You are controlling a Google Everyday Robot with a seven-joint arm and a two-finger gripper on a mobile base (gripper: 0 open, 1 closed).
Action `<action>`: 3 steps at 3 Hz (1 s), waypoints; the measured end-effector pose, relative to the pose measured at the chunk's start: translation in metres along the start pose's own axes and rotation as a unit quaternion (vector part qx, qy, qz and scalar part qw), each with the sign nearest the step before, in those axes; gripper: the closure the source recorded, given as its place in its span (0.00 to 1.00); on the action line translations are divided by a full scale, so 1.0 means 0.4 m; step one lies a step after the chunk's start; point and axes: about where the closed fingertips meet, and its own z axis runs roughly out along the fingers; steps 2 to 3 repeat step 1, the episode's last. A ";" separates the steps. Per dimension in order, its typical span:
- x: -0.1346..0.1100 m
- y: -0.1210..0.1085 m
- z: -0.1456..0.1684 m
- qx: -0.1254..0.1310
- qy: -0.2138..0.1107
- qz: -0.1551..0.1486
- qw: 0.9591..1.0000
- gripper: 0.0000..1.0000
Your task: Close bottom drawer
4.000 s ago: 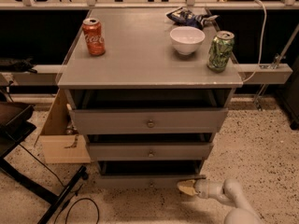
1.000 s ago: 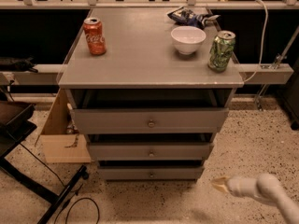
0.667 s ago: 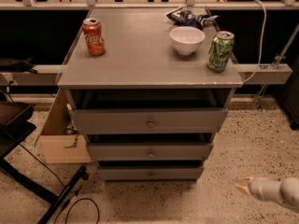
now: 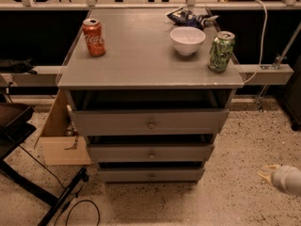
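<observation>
The bottom drawer is the lowest grey front of the grey cabinet, with a small round knob at its centre. Its front sits back under the middle drawer front, about in line with the cabinet. My gripper is at the lower right, over the speckled floor, well to the right of the cabinet and apart from the drawer. Only its pale tip and white wrist show.
On the cabinet top stand a red cola can, a white bowl, a green can and a dark chip bag. A cardboard box sits at the cabinet's left. Black stand legs and a cable lie lower left.
The bottom drawer front has gone from pulled out to pushed in. My gripper has drawn away from the cabinet, moving right across the floor toward the frame's edge.
</observation>
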 end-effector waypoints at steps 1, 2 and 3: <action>-0.232 0.098 -0.105 -0.014 -0.001 -0.076 0.997 1.00; -0.232 0.098 -0.105 -0.014 -0.001 -0.076 0.997 1.00; -0.232 0.098 -0.105 -0.014 -0.001 -0.076 0.997 1.00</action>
